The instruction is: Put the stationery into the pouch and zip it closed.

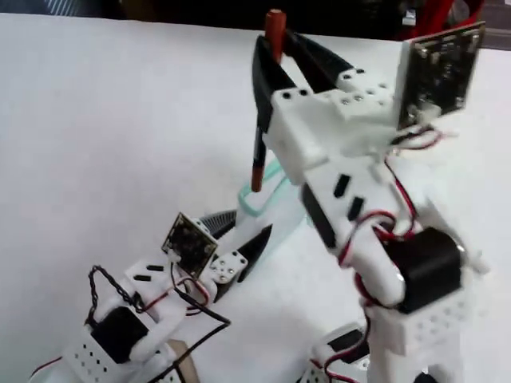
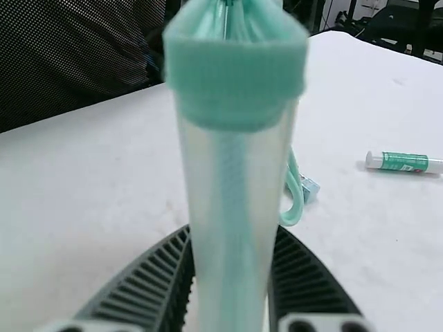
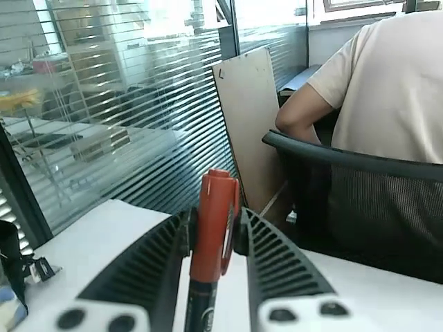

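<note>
White worktop (image 1: 120, 104), one of it, takes up most of the high view and carries everything else. Two arms stand on it. The right arm (image 1: 375, 239) is the bigger shape, rising through the right half of the frame to the upper centre. The left arm (image 1: 136, 319) lies low in the lower left corner, pointing toward the middle.

One pouch (image 1: 267, 187) sits near the centre of the high view, a translucent sleeve with a mint-green edge, between the two arms. In the left wrist view the pouch (image 2: 232, 173) stands up out of the left jaws, which are closed against its two sides and grip it low down. Its green zip band sits at the far end. One green loop (image 2: 296, 197) hangs from its side, ending in a small pale tab.

One marker (image 1: 258, 144), dark-barrelled with an orange-red cap, hangs roughly upright at the upper centre of the high view, its lower tip just above the pouch. The right jaws are clamped narrowly on the marker (image 3: 213, 242) just below its cap end.

One white stick with a green label (image 2: 405, 162) lies flat on the worktop, well apart from the pouch. Whether it is glue or a pen cannot be told.
</note>
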`<move>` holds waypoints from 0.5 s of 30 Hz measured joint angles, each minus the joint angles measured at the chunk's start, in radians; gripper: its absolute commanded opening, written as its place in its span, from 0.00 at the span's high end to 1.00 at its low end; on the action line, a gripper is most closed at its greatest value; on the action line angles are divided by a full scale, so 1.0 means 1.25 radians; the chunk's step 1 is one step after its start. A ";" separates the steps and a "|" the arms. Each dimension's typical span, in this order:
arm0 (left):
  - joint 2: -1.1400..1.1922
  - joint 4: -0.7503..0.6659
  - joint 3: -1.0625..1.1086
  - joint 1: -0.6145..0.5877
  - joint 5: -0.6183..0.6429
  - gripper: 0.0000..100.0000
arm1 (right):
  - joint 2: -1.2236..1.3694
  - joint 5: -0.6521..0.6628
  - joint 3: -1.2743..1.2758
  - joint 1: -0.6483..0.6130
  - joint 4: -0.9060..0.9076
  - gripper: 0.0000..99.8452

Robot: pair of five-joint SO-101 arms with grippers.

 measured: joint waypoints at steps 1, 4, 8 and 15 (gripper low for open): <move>0.000 0.000 0.000 0.000 0.000 0.86 | 0.000 0.000 0.025 -0.001 -0.006 0.98; 0.000 0.000 0.000 0.000 0.000 0.86 | -0.025 0.000 0.101 -0.001 -0.022 0.98; 0.000 -0.001 0.000 0.000 0.000 0.86 | -0.113 0.000 0.203 -0.001 -0.077 0.98; 0.000 -0.009 0.000 0.000 0.000 0.86 | -0.248 0.042 0.389 -0.006 -0.128 0.98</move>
